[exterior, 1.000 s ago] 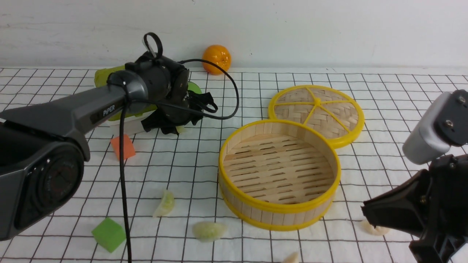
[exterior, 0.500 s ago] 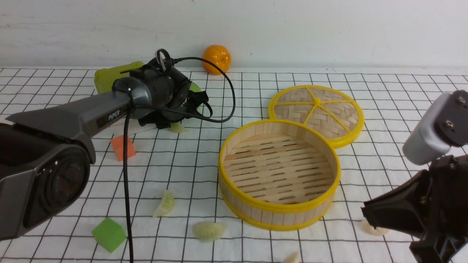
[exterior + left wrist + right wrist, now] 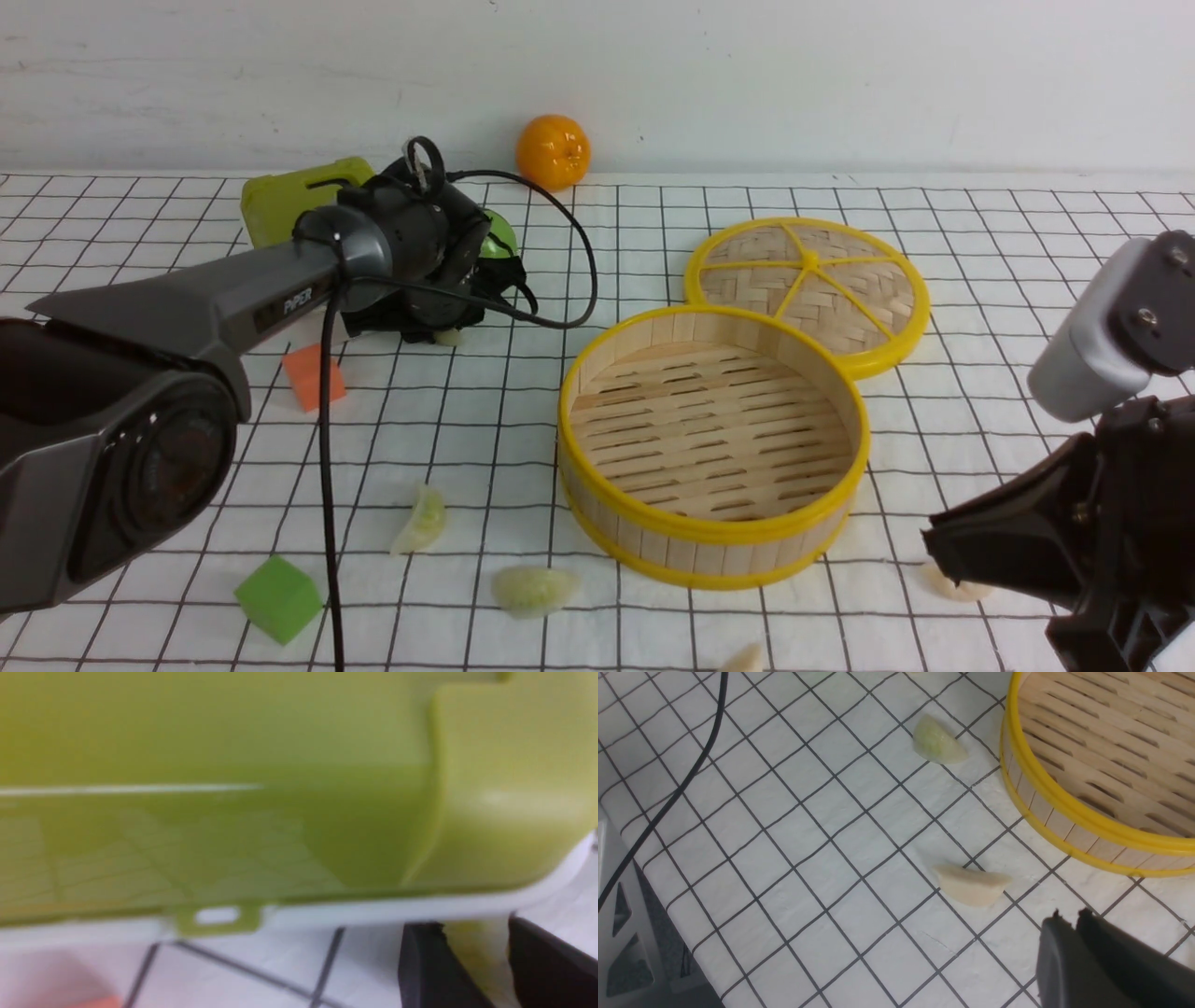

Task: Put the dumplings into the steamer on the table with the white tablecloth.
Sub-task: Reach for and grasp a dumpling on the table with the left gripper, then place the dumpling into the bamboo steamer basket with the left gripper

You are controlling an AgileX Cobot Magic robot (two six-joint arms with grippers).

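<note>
The steamer [image 3: 714, 539] stands empty on the white tablecloth [image 3: 485, 420]. My left gripper [image 3: 437, 327] reaches down by a green box, its black fingers pressed on either side of a pale green dumpling [image 3: 474, 956] that rests on the table [image 3: 450, 337]. Two more green dumplings [image 3: 422, 520] [image 3: 534, 590] lie in front left of the steamer. A cream one [image 3: 744, 660] lies at the front edge and another [image 3: 954, 587] peeks out beside my right arm. My right gripper [image 3: 1069, 915] hovers shut and empty near a cream dumpling [image 3: 971, 885] and the steamer's rim [image 3: 1064, 807].
The steamer's woven lid [image 3: 810, 289] lies flat behind it. An orange fruit [image 3: 553, 151] sits by the back wall. The green box [image 3: 294, 194] stands on a white base beside my left gripper. An orange cube [image 3: 313, 375], a green cube [image 3: 278, 597] and a black cable [image 3: 322, 467] lie on the left.
My left arm dropped toward the cloth beside the green box and its fingers closed in on the dumpling there. The right arm stayed still.
</note>
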